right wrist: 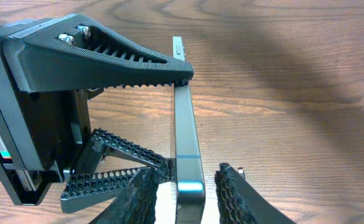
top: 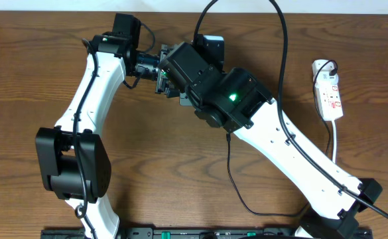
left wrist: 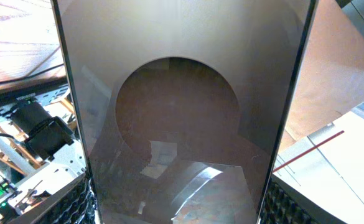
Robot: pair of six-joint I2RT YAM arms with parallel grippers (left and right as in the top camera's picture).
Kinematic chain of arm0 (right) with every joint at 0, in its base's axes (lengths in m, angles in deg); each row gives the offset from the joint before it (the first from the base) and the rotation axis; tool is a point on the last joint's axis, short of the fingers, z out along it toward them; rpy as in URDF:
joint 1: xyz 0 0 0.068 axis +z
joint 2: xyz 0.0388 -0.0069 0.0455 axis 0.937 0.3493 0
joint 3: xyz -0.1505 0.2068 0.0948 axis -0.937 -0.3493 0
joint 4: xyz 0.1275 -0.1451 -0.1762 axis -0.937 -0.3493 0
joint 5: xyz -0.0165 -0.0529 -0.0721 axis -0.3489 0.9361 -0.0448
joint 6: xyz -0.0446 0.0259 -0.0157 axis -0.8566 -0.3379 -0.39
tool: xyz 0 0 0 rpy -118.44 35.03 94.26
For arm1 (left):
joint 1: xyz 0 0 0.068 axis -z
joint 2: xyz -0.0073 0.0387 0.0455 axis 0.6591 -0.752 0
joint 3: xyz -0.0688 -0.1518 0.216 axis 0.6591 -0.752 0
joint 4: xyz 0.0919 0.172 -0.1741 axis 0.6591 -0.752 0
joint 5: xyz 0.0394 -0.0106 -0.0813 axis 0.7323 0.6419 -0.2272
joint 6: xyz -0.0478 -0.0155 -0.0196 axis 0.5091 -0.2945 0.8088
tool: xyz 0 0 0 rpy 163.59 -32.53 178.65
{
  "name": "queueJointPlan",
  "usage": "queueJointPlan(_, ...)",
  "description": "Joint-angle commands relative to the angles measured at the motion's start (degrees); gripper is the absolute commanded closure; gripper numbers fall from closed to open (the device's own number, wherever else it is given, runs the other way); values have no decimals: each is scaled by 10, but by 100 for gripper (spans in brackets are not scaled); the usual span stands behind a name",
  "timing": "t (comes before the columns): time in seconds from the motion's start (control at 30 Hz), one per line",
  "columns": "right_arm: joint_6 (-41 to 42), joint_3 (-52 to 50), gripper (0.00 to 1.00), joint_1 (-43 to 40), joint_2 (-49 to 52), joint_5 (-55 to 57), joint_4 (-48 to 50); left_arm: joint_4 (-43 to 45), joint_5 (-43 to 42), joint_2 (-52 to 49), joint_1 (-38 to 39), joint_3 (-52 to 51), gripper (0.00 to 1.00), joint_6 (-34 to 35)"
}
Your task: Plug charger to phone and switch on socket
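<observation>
One phone (right wrist: pixel 186 137) is clamped edge-on in the left gripper (right wrist: pixel 177 121), the right gripper (right wrist: pixel 188 194) has its jaws narrowly apart, flanking the phone's end, and one power strip (top: pixel 329 93) lies at 3 o'clock.

Both arms are pretty much glossy white shells with chunky black joint housings. The left arm (top: pixel 91 89) is at the frame's left, the right arm (top: pixel 292 166) lower right. That one's got a black cable (top: pixel 311 159) along it and a green LED (top: pixel 233 98) glowing. The left gripper fingers (right wrist: pixel 113 62) are black and toothed, with silver screws (right wrist: pixel 73 35).
</observation>
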Motion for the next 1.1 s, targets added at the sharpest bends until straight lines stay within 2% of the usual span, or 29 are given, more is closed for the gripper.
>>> queueJointPlan(0.0,5,2,72,-1,-13,9,-1,-1,-33,16,-3,16,32,5)
queueJointPlan(0.7,7,2,85,-1,-13,-2,-1,-1,-33,16,-3,16,32,5)
queueJointPlan(1.07,7,2,88,-1,-13,-2,-3,-1,-33,16,-3,16,32,5)
